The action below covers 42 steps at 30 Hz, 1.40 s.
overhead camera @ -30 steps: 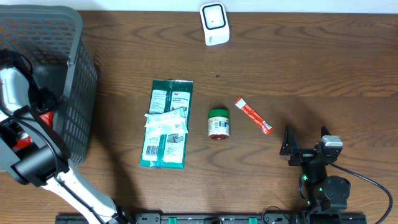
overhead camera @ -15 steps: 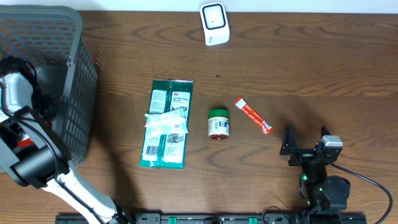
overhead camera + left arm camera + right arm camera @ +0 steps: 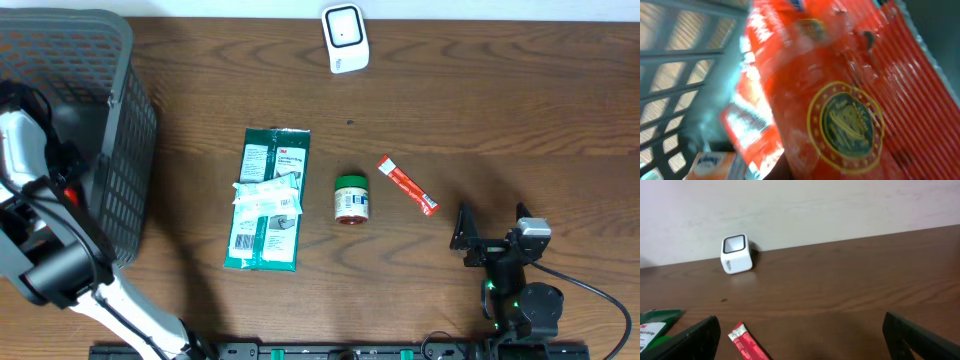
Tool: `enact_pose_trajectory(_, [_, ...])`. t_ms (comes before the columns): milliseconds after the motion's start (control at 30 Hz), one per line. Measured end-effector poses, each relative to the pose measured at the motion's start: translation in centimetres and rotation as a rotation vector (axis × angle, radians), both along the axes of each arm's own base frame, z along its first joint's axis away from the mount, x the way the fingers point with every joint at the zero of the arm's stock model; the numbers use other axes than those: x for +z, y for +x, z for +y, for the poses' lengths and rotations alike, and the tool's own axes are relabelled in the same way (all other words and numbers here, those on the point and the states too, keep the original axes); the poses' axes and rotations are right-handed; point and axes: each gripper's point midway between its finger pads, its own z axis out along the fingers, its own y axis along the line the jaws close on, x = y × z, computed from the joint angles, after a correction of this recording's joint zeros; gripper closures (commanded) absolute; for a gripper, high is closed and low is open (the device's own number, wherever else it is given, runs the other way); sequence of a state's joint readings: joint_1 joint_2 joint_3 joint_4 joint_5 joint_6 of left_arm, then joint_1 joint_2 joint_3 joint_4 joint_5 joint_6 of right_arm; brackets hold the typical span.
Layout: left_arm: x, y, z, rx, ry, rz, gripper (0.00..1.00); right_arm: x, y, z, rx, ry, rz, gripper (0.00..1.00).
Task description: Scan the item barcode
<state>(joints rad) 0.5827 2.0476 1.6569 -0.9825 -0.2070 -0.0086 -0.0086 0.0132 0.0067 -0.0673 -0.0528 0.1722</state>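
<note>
A red packet [image 3: 850, 100] with a round gold-and-green emblem fills the left wrist view, very close and blurred, inside the grey basket [image 3: 120, 150]. My left gripper [image 3: 62, 175] reaches down into that basket and is shut on the packet; its fingers are hidden behind it. The white scanner [image 3: 345, 38] stands at the table's far edge, also in the right wrist view as the scanner [image 3: 735, 254] against the wall. My right gripper [image 3: 492, 228] rests at the front right, open, with nothing between its fingers [image 3: 690, 340].
On the table lie a green 3M pack [image 3: 268, 198], a green-lidded jar [image 3: 351, 198] and a red stick sachet [image 3: 407, 186]. A small orange box [image 3: 710, 165] lies in the basket beside the packet.
My left gripper has closed inside the basket and its arm has shifted slightly. The right arm and the things on the table have not moved.
</note>
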Motion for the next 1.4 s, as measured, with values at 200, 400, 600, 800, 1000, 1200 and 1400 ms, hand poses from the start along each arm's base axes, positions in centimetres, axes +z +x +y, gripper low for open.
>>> enact_pose_trajectory(200, [9.3, 1.8, -1.0, 0.034, 0.108, -0.268, 0.93, 0.0, 0.0, 0.0, 0.0, 0.0, 0.0, 0.01])
enact_pose_trajectory(400, [19.6, 1.8, -4.0, -0.003, 0.218, -0.521, 0.93, 0.0, 0.0, 0.0, 0.0, 0.0, 0.0, 0.01])
enact_pose_trajectory(600, [27.0, 1.3, -7.6, -0.072, 0.293, -0.741, 0.93, 2.2, 0.1, 0.2, 0.01, 0.0, -0.087, 0.01])
enact_pose_trajectory(800, [33.4, -1.1, -12.8, -0.173, 0.325, -0.931, 0.93, 6.2, -0.7, 0.4, 0.024, -0.014, -0.106, 0.01])
enact_pose_trajectory(1000, [34.3, -2.0, -19.6, -0.346, 0.229, -0.973, 0.93, 14.8, -1.9, 0.3, 0.02, -0.081, -0.098, 0.01])
enact_pose_trajectory(1200, [31.2, -1.7, -24.6, -0.463, 0.133, -0.858, 0.93, 18.3, -0.5, 0.3, 0.04, -0.153, 0.113, 0.01])
enact_pose_trajectory(1400, [31.2, -1.2, -20.9, -0.329, 0.331, -0.8, 0.58, 18.8, 1.8, 1.4, 0.129, -0.177, 0.33, 0.01])
